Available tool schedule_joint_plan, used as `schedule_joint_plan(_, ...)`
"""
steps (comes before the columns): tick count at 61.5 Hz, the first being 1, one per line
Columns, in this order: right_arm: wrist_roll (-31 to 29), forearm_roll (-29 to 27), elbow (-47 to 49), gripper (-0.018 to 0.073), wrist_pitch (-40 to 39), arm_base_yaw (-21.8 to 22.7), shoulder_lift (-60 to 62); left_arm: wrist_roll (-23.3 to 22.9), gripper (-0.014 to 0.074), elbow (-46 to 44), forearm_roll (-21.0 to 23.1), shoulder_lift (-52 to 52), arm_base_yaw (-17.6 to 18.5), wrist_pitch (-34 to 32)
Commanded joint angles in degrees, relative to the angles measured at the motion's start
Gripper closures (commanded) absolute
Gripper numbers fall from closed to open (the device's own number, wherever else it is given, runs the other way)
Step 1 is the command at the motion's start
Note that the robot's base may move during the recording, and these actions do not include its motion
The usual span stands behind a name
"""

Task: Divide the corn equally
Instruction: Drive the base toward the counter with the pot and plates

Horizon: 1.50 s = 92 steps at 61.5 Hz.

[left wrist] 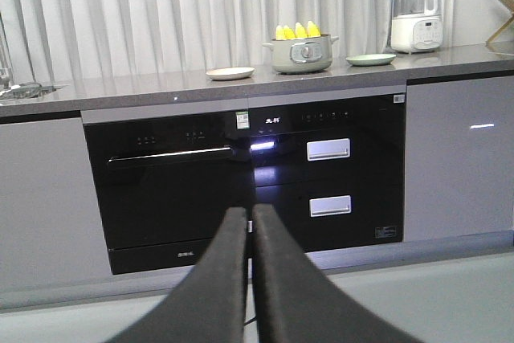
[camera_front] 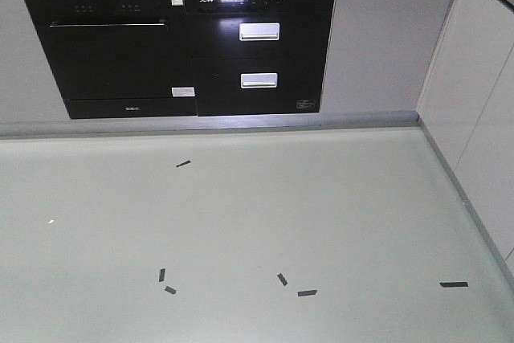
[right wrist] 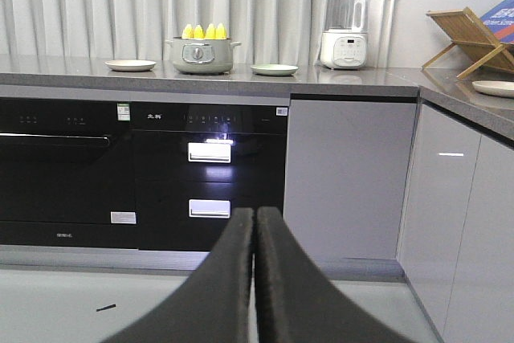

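Note:
Several yellow corn [left wrist: 297, 31] cobs stand upright in a grey-green pot [left wrist: 301, 55] on the far countertop, with their tips above the rim. The corn [right wrist: 204, 31] and the pot [right wrist: 198, 55] also show in the right wrist view. A cream plate [left wrist: 230, 73] lies left of the pot and a pale green plate [left wrist: 370, 59] lies right of it. My left gripper [left wrist: 250, 213] is shut and empty, low and far in front of the counter. My right gripper [right wrist: 254, 214] is likewise shut on nothing, well short of the counter. The front view shows none of these.
Black built-in ovens and drawers [camera_front: 181, 50] fill the cabinet front under the countertop [right wrist: 241, 78]. A white blender [right wrist: 345, 30], a wooden rack [right wrist: 470, 38] and another plate [right wrist: 494, 87] stand at the right. Black tape marks [camera_front: 285, 280] dot the pale floor.

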<state>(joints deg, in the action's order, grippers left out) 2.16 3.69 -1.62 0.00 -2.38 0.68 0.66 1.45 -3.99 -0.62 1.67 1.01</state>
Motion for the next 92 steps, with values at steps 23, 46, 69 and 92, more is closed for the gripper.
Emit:
schedule_joint_plan(23,-0.2,0.7,-0.7,0.0569,-4.1,0.1,0.4,-0.3,0.0603,0.7,0.5,-0.9,-0.1,-4.3)
schedule_joint_plan(46,-0.2,0.7,-0.7,0.0569,-4.1,0.1,0.4,-0.3,0.0603,0.7,0.5,-0.9,-0.1,-4.3)
schedule_joint_plan(69,-0.2,0.7,-0.7,0.0569,-4.1,0.1,0.4,-0.3,0.0603,0.7,0.5,-0.9,-0.1,-4.3)
schedule_joint_plan(92,-0.2,0.7,-0.7,0.0569,-4.1,0.1,0.4,-0.3,0.0603,0.7,0.5,-0.9,-0.1,-4.3)
